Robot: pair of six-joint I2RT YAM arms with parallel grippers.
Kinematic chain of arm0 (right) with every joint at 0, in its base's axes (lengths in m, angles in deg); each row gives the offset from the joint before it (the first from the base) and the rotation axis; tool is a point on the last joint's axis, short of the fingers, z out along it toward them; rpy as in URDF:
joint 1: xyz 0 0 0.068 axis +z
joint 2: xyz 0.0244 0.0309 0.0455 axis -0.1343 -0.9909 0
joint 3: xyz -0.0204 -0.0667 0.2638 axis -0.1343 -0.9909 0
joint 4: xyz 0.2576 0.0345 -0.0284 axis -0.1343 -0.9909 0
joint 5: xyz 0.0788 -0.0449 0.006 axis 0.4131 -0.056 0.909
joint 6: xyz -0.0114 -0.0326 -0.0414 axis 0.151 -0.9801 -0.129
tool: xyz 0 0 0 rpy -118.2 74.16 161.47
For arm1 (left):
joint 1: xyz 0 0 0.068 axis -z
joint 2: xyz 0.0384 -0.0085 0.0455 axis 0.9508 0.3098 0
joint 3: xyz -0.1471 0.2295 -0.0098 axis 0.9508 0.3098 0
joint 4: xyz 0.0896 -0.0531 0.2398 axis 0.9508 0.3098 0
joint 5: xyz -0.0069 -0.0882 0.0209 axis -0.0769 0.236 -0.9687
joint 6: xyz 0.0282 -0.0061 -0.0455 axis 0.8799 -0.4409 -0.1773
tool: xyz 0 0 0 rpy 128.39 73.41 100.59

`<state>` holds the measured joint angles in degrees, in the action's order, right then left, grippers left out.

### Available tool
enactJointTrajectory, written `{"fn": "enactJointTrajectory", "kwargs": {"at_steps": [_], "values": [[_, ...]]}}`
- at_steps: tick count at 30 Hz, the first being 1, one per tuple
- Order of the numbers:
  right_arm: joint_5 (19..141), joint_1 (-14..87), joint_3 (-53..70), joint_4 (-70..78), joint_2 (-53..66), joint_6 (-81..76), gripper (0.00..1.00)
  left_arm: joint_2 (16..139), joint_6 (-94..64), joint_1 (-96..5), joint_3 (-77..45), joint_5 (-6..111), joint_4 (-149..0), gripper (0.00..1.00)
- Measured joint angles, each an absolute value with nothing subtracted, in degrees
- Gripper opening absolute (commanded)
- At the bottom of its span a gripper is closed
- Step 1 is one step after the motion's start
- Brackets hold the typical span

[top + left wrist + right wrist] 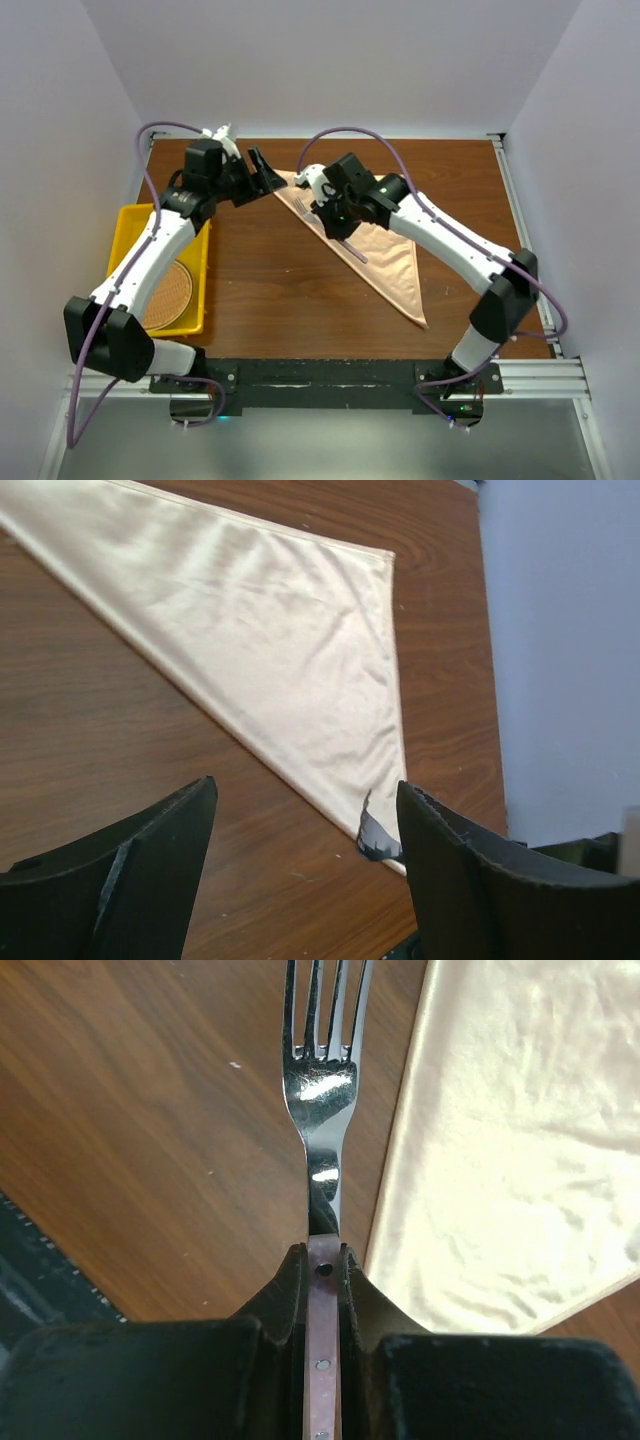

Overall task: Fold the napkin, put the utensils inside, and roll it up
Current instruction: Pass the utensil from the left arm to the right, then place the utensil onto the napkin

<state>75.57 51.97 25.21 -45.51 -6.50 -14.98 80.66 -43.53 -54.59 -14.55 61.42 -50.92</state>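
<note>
I am clamping the fork (320, 1090) by its handle in the right gripper (322, 1260), beside the left edge of the folded napkin (520, 1160), left gripper (305, 805) gaping empty; next, I judge, comes laying it on the napkin.

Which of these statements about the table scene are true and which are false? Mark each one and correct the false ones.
1. The napkin lies folded into a triangle. True.
2. The right hand grips a spoon. False: it is shut on a fork, held by the handle.
3. The left hand is open and holds nothing. True.
4. The woven mat lies on the napkin. False: it sits in the yellow tray, apart from the napkin.
</note>
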Motion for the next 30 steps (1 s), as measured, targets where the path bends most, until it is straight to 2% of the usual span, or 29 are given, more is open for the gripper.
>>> {"fn": "enactJointTrajectory", "kwargs": {"at_steps": [5, 14, 30], "values": [[74.1, 51.3, 28.3, -43.7, -17.2, -16.7, 0.0, 77.6, -40.4, -58.7, -14.4, 59.0, -47.9, 0.76], [72.5, 47.1, 37.6, -41.5, -32.0, -18.5, 0.0, 77.9, -32.2, -57.9, -13.5, 56.4, -44.3, 0.78], [73.4, 43.7, 38.1, -37.3, -37.5, -17.4, 0.0, 84.1, -28.6, -54.8, -17.1, 55.0, -42.8, 0.79]]}}
